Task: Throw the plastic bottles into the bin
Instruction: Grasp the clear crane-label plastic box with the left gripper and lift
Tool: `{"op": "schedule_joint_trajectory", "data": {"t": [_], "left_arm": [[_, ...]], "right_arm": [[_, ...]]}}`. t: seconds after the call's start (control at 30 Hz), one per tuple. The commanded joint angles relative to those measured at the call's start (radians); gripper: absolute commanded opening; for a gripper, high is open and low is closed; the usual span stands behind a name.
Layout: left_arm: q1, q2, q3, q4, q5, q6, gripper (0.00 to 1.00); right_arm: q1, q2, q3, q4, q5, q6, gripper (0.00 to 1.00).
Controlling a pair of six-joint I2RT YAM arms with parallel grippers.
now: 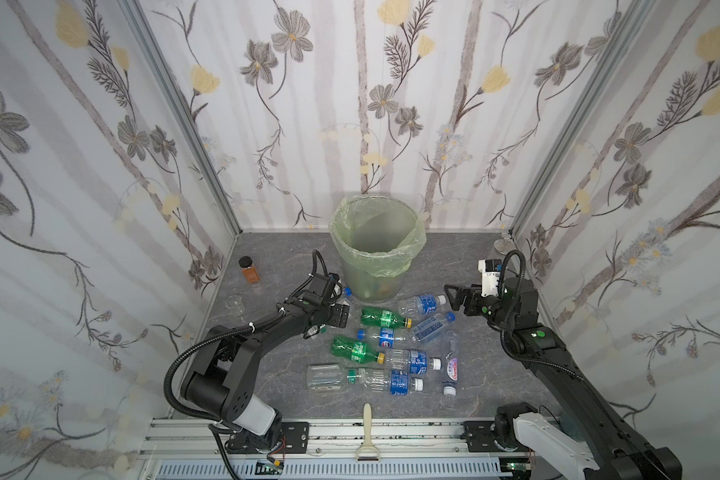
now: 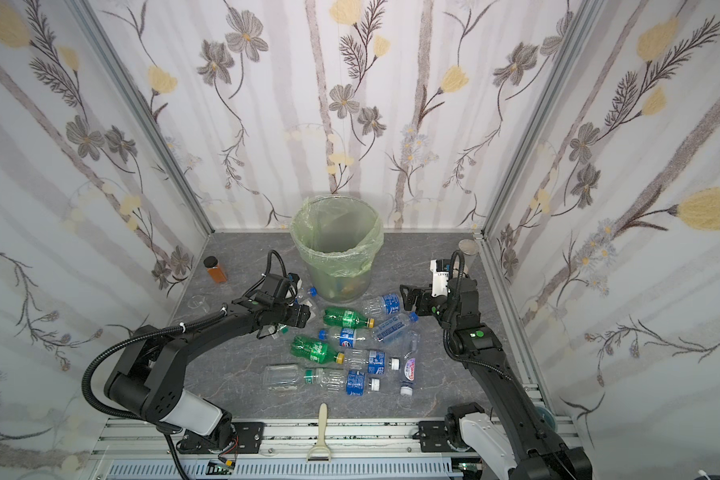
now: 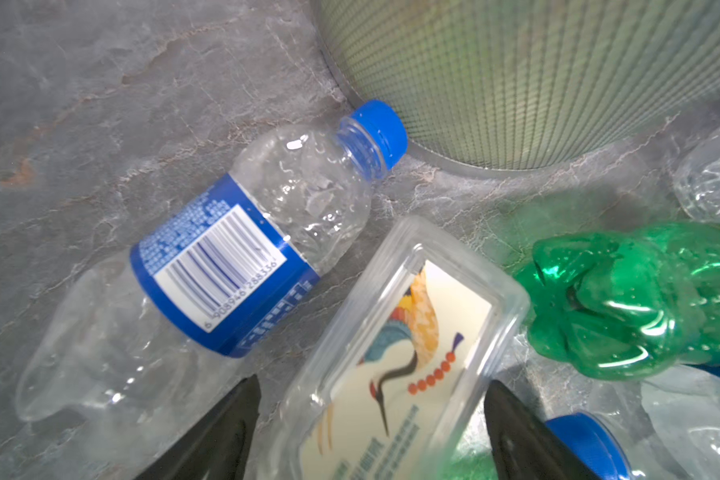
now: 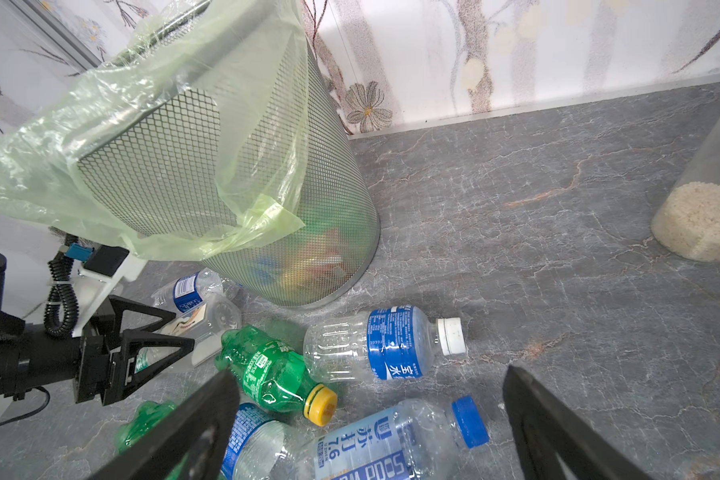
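**A:** Plastic is scattered over the middle of the grey surface (image 1: 287, 403). How much of the job is judged done?

**B:** Little. A few coloured shapes are made out through the mesh wall of the bin (image 1: 377, 249), which is stood at the middle of the far edge; they cannot be identified. About eleven plastic bottles (image 1: 408, 358) are left lying between it and the near edge.

**A:** What is being handled?

**B:** On the left of the pile, beside the bin's foot, a flat clear bottle (image 3: 395, 345) is straddled by the left gripper (image 3: 373, 380). The jaws are set close to its walls, but whether it is pinched cannot be told. The right gripper (image 1: 452, 297) is spread wide and empty above the right of the pile.

**A:** What can be read?

**B:** A crane is printed on the flat bottle. Next to it, a barcode on the blue-capped bottle (image 3: 242, 257) appears to be numbered 6 908946 288336. Farther right, "苏打 7.6" and "soda" are read on the soda bottle (image 4: 387, 444). The labels of the green bottles (image 1: 385, 318) are too small to be read.
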Motion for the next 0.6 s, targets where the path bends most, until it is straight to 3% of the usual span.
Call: {"op": "schedule_joint_trajectory", "data": {"t": [0.0, 0.27, 0.57], "left_arm": [[-0.004, 0.007, -0.001, 0.011, 0.003, -0.009, 0.78], [-0.019, 0.015, -0.040, 0.022, -0.038, -0.039, 0.74], [-0.025, 0.003, -0.049, 0.027, -0.078, -0.068, 0.52]], "right_arm": [[-0.001, -0.004, -0.004, 0.046, -0.013, 0.012, 1.00], [-0.003, 0.007, -0.002, 0.051, -0.020, 0.016, 1.00], [-0.004, 0.009, -0.002, 0.054, -0.016, 0.020, 1.00]]}}
